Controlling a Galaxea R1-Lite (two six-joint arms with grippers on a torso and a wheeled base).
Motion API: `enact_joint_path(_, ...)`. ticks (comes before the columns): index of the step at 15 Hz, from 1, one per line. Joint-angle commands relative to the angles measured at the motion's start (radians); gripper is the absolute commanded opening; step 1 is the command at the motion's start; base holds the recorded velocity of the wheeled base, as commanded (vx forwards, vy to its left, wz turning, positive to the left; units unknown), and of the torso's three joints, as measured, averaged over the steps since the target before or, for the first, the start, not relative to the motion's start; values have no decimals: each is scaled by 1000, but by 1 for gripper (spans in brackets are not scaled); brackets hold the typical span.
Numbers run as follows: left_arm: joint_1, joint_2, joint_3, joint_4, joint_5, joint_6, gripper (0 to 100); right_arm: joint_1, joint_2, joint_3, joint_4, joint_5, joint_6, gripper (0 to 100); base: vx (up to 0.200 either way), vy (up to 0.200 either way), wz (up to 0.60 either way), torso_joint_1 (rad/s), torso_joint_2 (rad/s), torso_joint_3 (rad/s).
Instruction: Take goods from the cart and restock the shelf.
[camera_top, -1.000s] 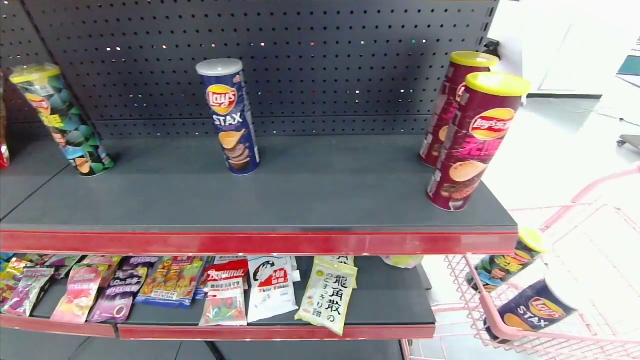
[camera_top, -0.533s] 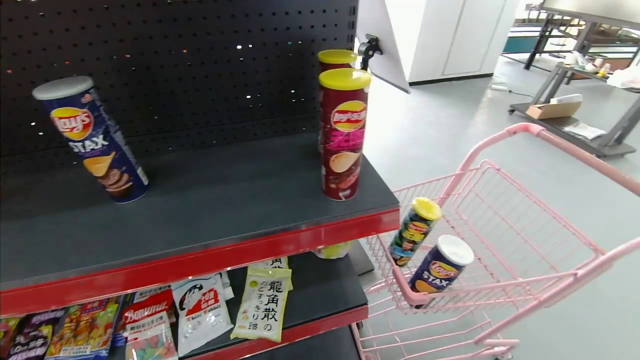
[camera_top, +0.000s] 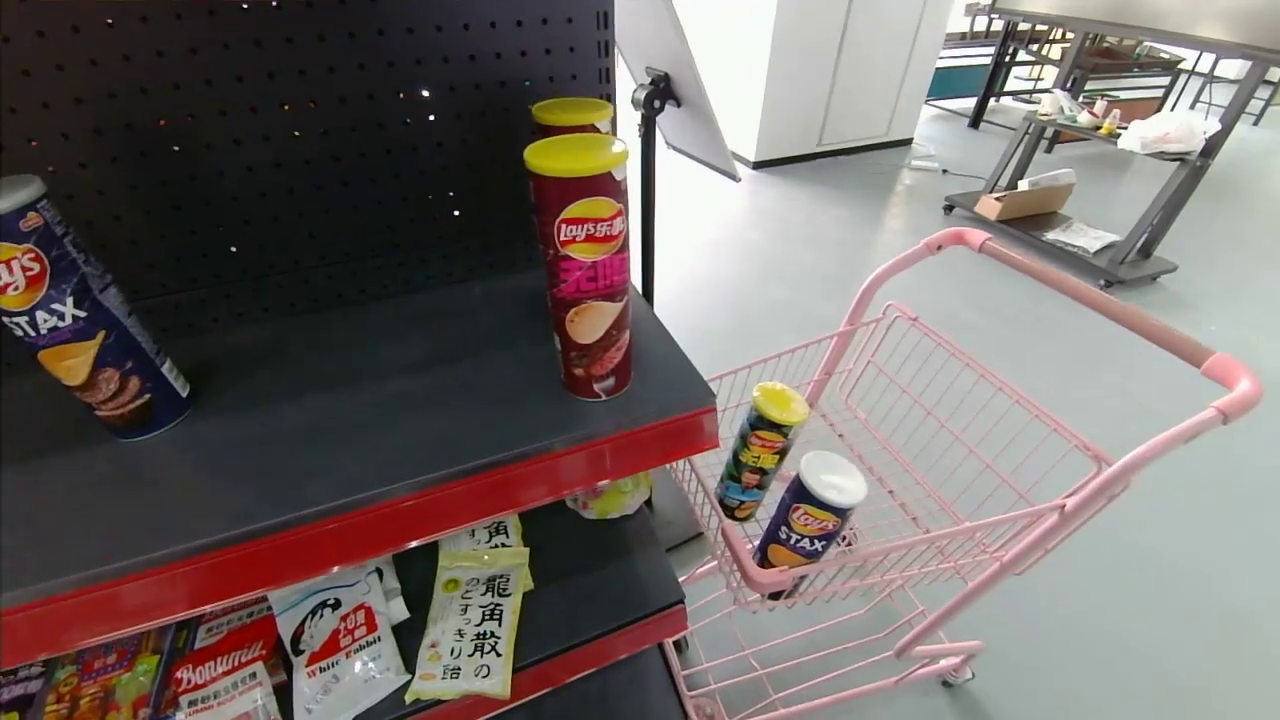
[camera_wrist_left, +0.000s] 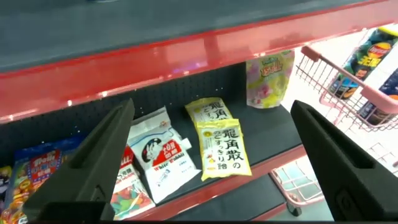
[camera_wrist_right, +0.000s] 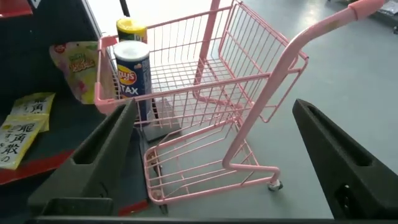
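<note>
Closest in, the left gripper (camera_wrist_left: 212, 109) hangs with its fingers spread wide and nothing between them, facing the lower shelf (camera_top: 600, 590), where a yellow packet (camera_top: 470, 625) and a white candy bag (camera_top: 335, 640) lie flat among other snack bags. The right gripper (camera_wrist_right: 214, 106) is just as wide apart and empty, pointed at the pink cart (camera_top: 1090, 298) parked right of the shelving. In the cart's basket, two chip cans lean at its near left corner: a blue can (camera_top: 812, 515) with a white lid in front, and just behind it a dark can (camera_top: 760, 450) with a yellow lid. Further back on the upper shelf (camera_top: 350, 400), a maroon can (camera_top: 585, 270) stands upright at the right end with a second maroon can (camera_top: 572, 112) behind it, and a blue can on the shelf (camera_top: 70, 320) stands well off to the left.
</note>
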Motion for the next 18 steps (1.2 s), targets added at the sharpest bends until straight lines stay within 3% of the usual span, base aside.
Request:
enact_joint_path(1,0,1,0,1,0,0,100,-1,0,0,0,0,0,100,0,0,0,-139,427,266)
enact_joint_path(10,0,1,0,1,0,0,100,-1,0,0,0,-3,-1,100,0,0,0,-162,530,365)
enact_joint_path(18,0,1,0,1,0,2,100,-1,2,0,0,8,0,100,0,0,0,-87,441,359)
